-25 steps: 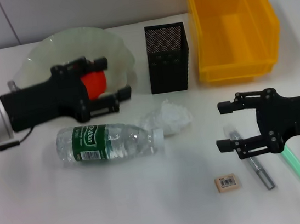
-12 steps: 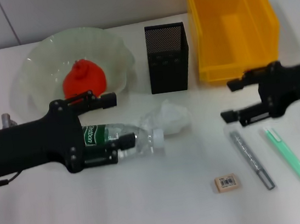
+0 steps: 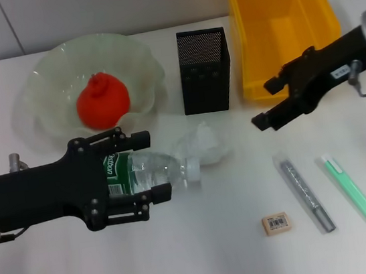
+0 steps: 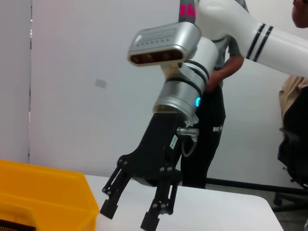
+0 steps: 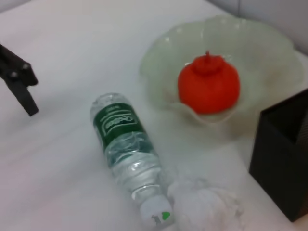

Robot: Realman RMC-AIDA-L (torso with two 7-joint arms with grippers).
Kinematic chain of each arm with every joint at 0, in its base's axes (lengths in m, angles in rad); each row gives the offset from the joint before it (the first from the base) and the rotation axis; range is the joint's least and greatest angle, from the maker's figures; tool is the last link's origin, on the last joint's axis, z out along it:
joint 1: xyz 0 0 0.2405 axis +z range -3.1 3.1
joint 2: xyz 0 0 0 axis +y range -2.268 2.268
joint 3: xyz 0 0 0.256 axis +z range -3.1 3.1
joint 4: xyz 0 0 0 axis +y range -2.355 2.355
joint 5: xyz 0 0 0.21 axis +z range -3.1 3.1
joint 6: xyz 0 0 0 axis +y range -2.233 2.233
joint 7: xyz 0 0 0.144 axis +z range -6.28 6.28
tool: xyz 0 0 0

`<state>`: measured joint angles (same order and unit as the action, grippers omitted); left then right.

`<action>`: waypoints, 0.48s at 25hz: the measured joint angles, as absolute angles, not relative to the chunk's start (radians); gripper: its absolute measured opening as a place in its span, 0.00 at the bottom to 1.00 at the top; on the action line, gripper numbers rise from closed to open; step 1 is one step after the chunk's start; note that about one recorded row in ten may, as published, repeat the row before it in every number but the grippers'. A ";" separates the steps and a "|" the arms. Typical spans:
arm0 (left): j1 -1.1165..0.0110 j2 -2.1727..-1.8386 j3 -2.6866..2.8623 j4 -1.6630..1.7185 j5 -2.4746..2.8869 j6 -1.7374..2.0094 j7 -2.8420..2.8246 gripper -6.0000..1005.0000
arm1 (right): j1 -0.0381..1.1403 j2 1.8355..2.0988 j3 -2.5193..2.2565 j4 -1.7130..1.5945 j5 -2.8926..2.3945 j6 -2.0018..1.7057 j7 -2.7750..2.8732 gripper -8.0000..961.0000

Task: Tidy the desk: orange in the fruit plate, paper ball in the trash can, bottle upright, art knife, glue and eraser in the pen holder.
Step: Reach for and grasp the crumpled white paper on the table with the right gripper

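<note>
One bottle (image 3: 149, 173) lies on its side near the desk's middle, long axis running across, cap toward the paper ball (image 3: 205, 143) touching it. Left gripper (image 3: 148, 166) hovers over it, jaws apart, straddling the body; it is clearly the nearer arm. Right gripper (image 3: 264, 104) hangs open by the trash can (image 3: 290, 69). Bare desk toward the front edge gives room for uprighting.

Head view looks steeply down over the worktop (image 3: 205, 255). Left wrist faces level across it; right wrist views nearer, sharing bottle (image 3: 150, 171) (image 5: 126, 149).
</note>
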<state>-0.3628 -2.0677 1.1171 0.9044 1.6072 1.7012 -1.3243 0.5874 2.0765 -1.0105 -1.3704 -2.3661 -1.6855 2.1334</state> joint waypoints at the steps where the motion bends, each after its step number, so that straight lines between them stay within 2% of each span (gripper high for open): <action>1: -0.363 -2.068 1.117 0.904 1.607 1.701 -1.324 0.82 | 0.597 2.077 -1.024 -1.367 -2.372 -1.685 2.146 0.81; 12: -0.359 -2.068 1.157 0.902 1.608 1.715 -1.310 0.82 | 0.726 2.068 -1.050 -1.232 -2.450 -1.658 2.244 0.81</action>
